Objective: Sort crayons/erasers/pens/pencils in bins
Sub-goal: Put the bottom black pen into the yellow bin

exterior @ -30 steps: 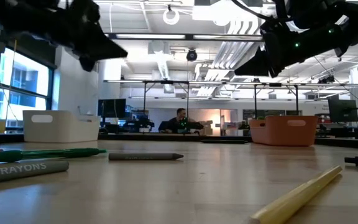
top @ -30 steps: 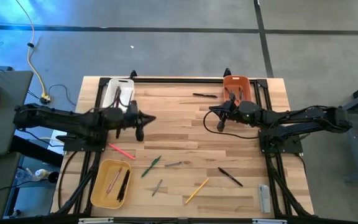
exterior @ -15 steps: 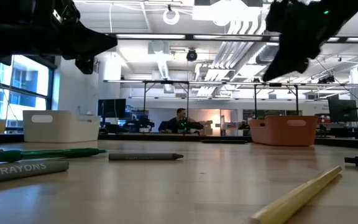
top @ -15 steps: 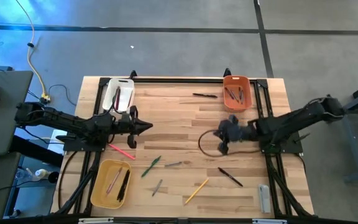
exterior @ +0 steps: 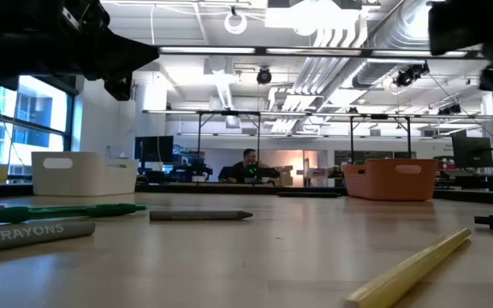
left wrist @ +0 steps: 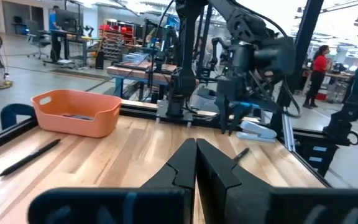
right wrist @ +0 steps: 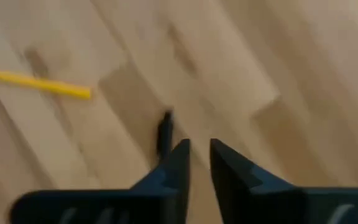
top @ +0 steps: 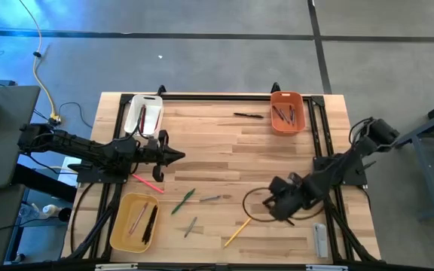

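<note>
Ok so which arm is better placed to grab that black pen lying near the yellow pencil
The right. Its gripper is low over the black pen, close beside the yellow pencil. The left gripper hangs shut near the white bin, far across the table.

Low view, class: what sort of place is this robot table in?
Probably a large robotics lab or workshop: exposed ceiling ducts, more framed workbenches behind, and a person seated at one.
</note>
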`<state>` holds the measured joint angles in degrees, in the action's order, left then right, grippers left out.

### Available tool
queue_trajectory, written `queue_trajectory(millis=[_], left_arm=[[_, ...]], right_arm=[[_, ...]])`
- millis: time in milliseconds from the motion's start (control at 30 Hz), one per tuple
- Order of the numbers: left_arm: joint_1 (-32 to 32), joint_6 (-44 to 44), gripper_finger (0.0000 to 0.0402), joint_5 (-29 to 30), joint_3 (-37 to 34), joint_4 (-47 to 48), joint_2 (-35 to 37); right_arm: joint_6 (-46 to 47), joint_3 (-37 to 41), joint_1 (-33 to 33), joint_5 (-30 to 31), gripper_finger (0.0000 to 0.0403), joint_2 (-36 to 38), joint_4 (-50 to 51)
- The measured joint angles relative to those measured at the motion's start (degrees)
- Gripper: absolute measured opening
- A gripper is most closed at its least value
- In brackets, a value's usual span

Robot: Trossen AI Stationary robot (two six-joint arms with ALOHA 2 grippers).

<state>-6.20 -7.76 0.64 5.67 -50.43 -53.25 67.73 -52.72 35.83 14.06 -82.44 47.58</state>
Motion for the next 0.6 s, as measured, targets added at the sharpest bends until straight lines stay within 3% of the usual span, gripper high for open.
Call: queue_trajectory(millis=[167,300,433,600], left_arm=[[0.0,-0.1,0.0000,-0.5,0.0,0.0,0.0],[0.0,-0.3,0.0000,-0.5,0.0,0.0,0.0],[0.0,-1.5,0.0000,-0.5,0.0,0.0,0.0],[0.0,-2.9,0.0000,-0.5,0.0,0.0,0.0]], right_arm=[[7.8,-2.0,4.0,-6.1,0.0136,-5.5,0.6],[11.2,-2.0,6.2,-8.1,0.0175,-9.2,-0.5],[12.4,-2.0,7.3,-10.1,0.0181,-12.2,-1.5],[12.4,-2.0,7.7,-10.2,0.0158,-14.7,-2.0]])
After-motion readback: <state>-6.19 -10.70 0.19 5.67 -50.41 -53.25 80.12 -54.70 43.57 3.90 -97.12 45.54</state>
